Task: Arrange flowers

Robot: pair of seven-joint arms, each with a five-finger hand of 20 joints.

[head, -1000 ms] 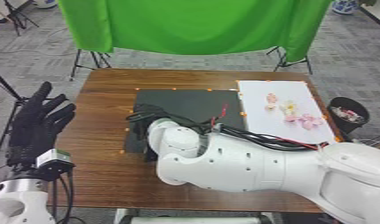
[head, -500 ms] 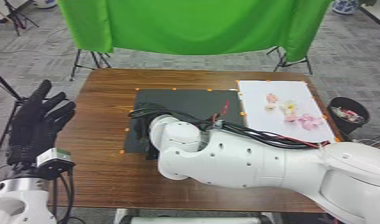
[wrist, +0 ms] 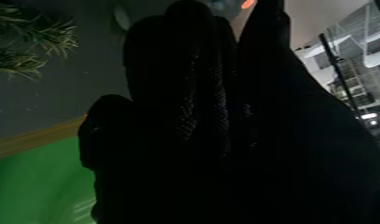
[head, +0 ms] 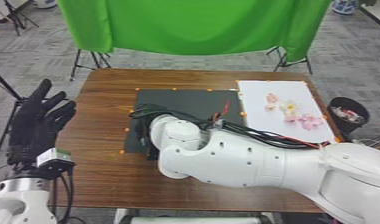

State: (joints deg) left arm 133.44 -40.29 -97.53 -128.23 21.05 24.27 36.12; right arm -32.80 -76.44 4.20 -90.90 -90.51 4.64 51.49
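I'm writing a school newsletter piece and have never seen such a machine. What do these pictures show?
A robot with two white arms is working at a brown wooden table. The head view looks down from its head; the right wrist view comes from its right arm. Its black-gloved left hand is open and empty beside the table. Its black-gloved right hand is over a black rectangular mat; I can't tell whether it holds anything. Pink and cream flowers lie on a white sheet. The wrist view shows spiky green leaves.
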